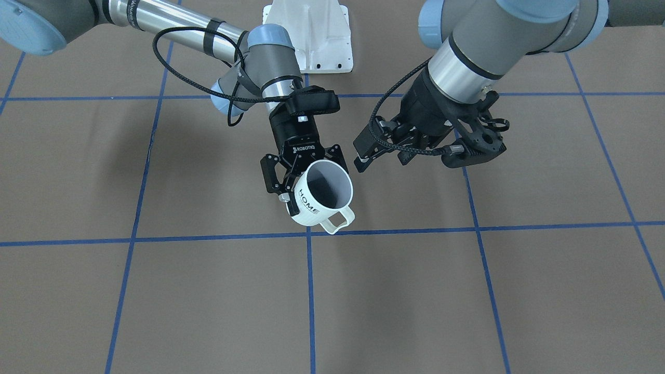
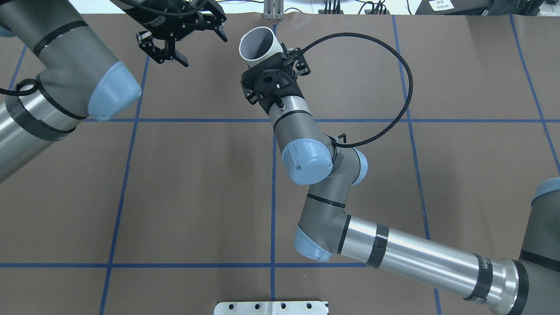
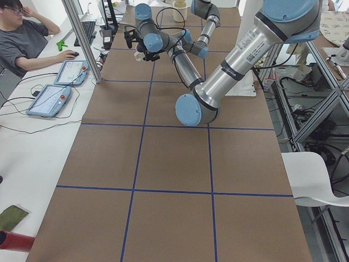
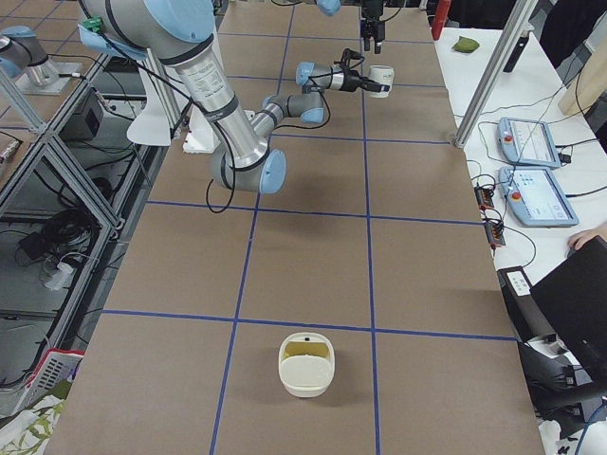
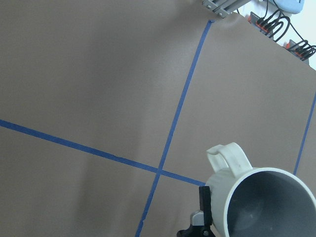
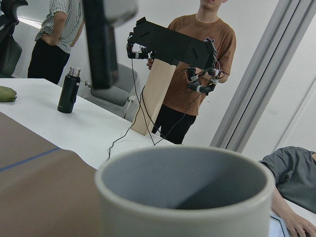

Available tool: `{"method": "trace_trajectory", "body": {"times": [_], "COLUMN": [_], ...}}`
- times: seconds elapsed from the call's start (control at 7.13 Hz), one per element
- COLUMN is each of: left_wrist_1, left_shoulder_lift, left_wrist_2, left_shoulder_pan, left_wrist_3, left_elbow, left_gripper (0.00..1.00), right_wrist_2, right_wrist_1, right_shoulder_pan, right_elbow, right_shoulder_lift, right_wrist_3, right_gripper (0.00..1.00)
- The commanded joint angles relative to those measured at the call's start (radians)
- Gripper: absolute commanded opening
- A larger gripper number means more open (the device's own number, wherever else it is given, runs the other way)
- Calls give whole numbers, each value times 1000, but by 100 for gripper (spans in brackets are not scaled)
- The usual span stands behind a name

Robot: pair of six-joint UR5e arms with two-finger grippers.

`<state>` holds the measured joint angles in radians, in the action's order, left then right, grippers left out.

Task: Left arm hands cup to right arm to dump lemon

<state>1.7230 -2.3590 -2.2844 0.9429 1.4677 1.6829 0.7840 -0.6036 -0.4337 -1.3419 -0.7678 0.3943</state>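
Note:
The cup (image 1: 324, 195), a white mug with "HOME" lettering, hangs above the table, tilted, with its handle toward the front. My right gripper (image 1: 304, 182) is shut on its side. The cup also shows in the overhead view (image 2: 258, 41), the right side view (image 4: 380, 81), the left wrist view (image 5: 261, 202) and the right wrist view (image 6: 182, 197). My left gripper (image 1: 415, 153) is open and empty, a short way from the cup and not touching it; it also shows in the overhead view (image 2: 192, 43). The cup's grey inside shows no lemon; the lemon is not seen.
A white bowl (image 4: 305, 365) with a yellowish inside stands on the brown table at the end on my right. A white mounting plate (image 1: 311, 36) sits at my base. Operators, tablets and a bottle (image 6: 68, 91) are at a side desk.

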Motion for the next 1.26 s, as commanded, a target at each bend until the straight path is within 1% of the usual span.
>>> {"method": "trace_trajectory", "body": {"times": [0.0, 0.14, 0.28, 0.42, 0.7, 0.98, 1.12], "left_wrist_1": [13, 32, 58, 66, 66, 66, 66], "left_shoulder_lift": [-11, -11, -11, -10, -11, -10, -9], "left_wrist_2": [0, 0, 0, 0, 0, 0, 0], "left_shoulder_pan": [-13, -21, -29, -33, -41, -47, -47], "left_wrist_3": [0, 0, 0, 0, 0, -1, -3], "left_elbow": [-3, -11, -23, -29, -28, -29, -29], "left_gripper": [70, 64, 56, 52, 49, 43, 42], "right_wrist_2": [-43, -63, -103, -107, -108, -108, -108], "right_wrist_1": [1, 1, 1, 2, 2, 2, 2], "right_shoulder_pan": [24, 39, 55, 64, 67, 70, 70], "right_elbow": [-5, -8, -6, -6, -8, -17, -17], "right_shoulder_lift": [1, 1, -1, -1, 1, 1, 1], "right_wrist_3": [0, 0, 0, 0, 0, 0, 0], "right_gripper": [21, 21, 22, 22, 22, 22, 22]}}
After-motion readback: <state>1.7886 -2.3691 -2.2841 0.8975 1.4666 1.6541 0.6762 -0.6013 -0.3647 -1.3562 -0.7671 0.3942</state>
